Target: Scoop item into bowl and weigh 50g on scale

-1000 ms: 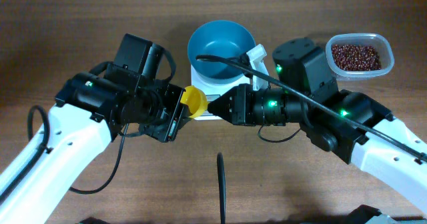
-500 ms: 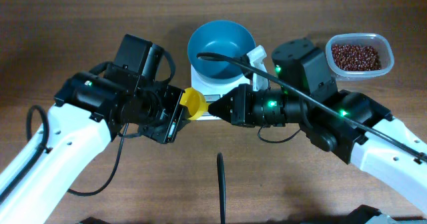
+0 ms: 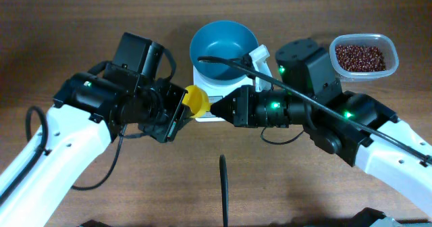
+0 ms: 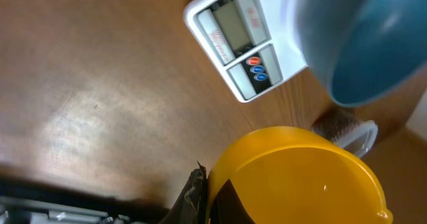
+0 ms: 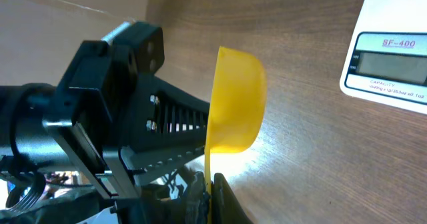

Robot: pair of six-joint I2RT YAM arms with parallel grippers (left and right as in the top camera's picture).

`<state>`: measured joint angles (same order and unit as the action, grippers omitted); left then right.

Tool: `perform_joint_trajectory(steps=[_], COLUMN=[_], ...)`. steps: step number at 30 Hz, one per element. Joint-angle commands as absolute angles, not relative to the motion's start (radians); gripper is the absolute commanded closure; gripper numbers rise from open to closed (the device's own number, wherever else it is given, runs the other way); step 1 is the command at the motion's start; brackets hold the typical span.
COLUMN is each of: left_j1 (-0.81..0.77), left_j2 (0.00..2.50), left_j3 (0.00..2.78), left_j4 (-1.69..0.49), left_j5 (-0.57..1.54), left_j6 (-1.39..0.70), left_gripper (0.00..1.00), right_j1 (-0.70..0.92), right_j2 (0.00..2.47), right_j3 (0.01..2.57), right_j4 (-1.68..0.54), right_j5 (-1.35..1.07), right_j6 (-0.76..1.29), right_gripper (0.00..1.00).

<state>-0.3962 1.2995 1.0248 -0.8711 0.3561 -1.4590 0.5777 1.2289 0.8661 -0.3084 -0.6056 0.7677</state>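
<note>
Beans (image 3: 364, 57) all lie in the clear tub (image 3: 395, 59) at the far right of the desk (image 3: 169, 193), well apart from the scoop (image 3: 196, 101), and none show in the bowl (image 3: 223, 39), so your weighing has not begun. Your biggest risk is the two arms, nose to nose in front of the scale (image 4: 243, 51): drive either one forward and they jam. The right pincer (image 3: 214, 107) is clenched on the scoop's handle. The left pincer (image 3: 183, 107) has its tips at the cup, but I cannot tell whether it grips. If both clamp and you pull, the scoop twists or drops. Next, the bowl sits on the scale with a black cable (image 3: 229, 61) hanging in the air above it, and a swing could drag the bowl or skew the reading. Smallest: reaching back, the right arm could clip the tub and spill beans.
</note>
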Motion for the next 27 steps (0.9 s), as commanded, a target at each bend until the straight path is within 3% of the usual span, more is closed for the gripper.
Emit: perform_joint_trajectory(steps=[1,9,12,14,18,21,27], left_j1=[-0.402,-0.401,-0.401,-0.401,-0.401,-0.401,-0.401], left_j2=[1.219,1.061,1.004,0.952,0.866,0.834,0.833], left_j3=[1.095,1.129,1.129,1.129,1.129,1.129,1.129], left_j4=[-0.842,-0.85,-0.854,-0.877,-0.981,-1.089,-1.233], left_j5=[0.377,0.352,0.352,0.35,0.289,0.226,0.212], left_j6=[-1.243,-1.163,-1.045,-0.963,-0.869,-0.869,-0.869], left_gripper=[0.96,0.69,0.59,0.46,0.12,0.02,0.01], right_j1=[0.582,0.582,0.582,0.582,0.582,0.582,0.582], right_j2=[1.212,1.12,1.022,0.928,0.757,0.653,0.504], right_j3=[0.885,0.885,0.885,0.885,0.885,0.885,0.891], right_j4=[-0.32,-0.483,-0.591,-0.711,-0.883,-0.953,-1.052], right_j5=[-0.526,-0.445,-0.361,-0.269,-0.229,-0.247,-0.253], right_j6=[0.717,0.661,0.64,0.625,0.467,0.387,0.265], right_gripper=[0.96,0.96,0.96,0.96,0.96,0.96,0.96])
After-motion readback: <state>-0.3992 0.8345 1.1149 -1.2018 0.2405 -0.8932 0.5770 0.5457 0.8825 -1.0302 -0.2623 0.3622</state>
